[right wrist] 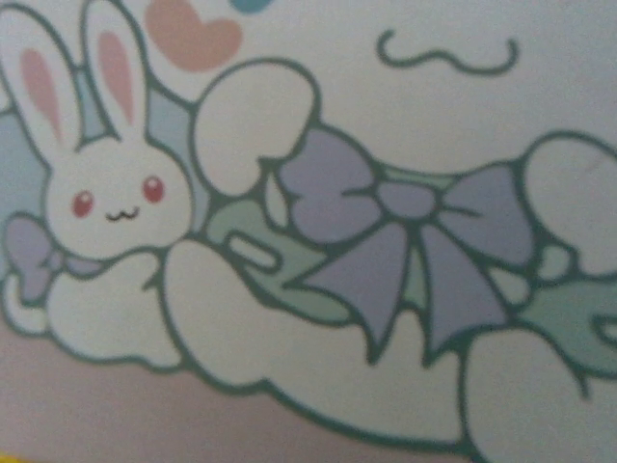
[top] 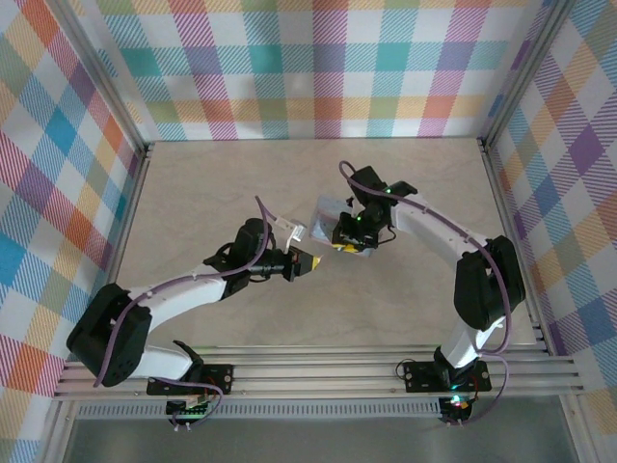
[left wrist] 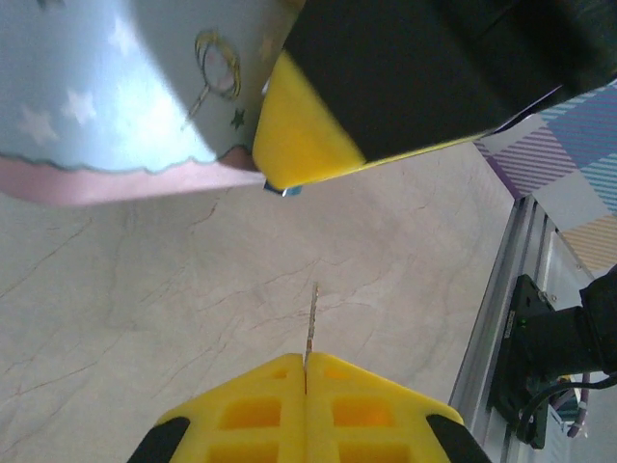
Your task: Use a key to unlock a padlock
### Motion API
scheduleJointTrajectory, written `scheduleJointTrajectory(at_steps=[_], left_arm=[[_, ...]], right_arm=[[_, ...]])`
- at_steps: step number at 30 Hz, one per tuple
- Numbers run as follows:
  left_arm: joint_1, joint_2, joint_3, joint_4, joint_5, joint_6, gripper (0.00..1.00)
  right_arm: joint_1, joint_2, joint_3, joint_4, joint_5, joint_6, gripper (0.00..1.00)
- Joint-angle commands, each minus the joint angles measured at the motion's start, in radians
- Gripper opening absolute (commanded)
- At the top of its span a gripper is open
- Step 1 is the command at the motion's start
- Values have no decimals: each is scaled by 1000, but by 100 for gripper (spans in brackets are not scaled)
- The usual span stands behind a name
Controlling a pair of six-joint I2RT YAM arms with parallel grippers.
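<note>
My left gripper (left wrist: 306, 371) is shut on the key (left wrist: 312, 313), whose thin metal blade sticks out edge-on from between the yellow fingers (left wrist: 260, 405). The blade points at the padlock (left wrist: 284, 190), a tiny blue and silvery bit poking out under the right gripper's yellow finger (left wrist: 308, 135), a short gap ahead of the key tip. In the top view my left gripper (top: 310, 261) sits just left of and below my right gripper (top: 345, 241), which holds up the pale blue tin (top: 328, 210). Most of the padlock is hidden.
The tin's side with stars and a pink rim (left wrist: 116, 87) hangs well above the beige table (left wrist: 145, 289). Its bunny-and-bow lid (right wrist: 386, 96) lies right under the right wrist camera. An aluminium rail (left wrist: 501, 289) runs along the near edge. Plaid walls (top: 58, 145) close in the sides.
</note>
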Motion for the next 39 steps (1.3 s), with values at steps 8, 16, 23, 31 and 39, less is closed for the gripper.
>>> scheduleJointTrajectory(at_steps=[8, 16, 23, 31, 39], left_arm=[[-11, 107, -34, 297, 44, -130, 0], [-10, 156, -29, 377, 12, -148, 0], [-11, 190, -26, 446, 16, -185, 0], [-10, 201, -29, 498, 37, -220, 0], [-10, 199, -41, 527, 39, -235, 0]], right_arm=[[-12, 7, 66, -23, -96, 58, 0], [-25, 25, 74, -15, -161, 93, 0], [-34, 30, 76, -22, -178, 91, 0], [-38, 30, 58, 1, -204, 90, 0], [-43, 22, 32, 24, -223, 93, 0]])
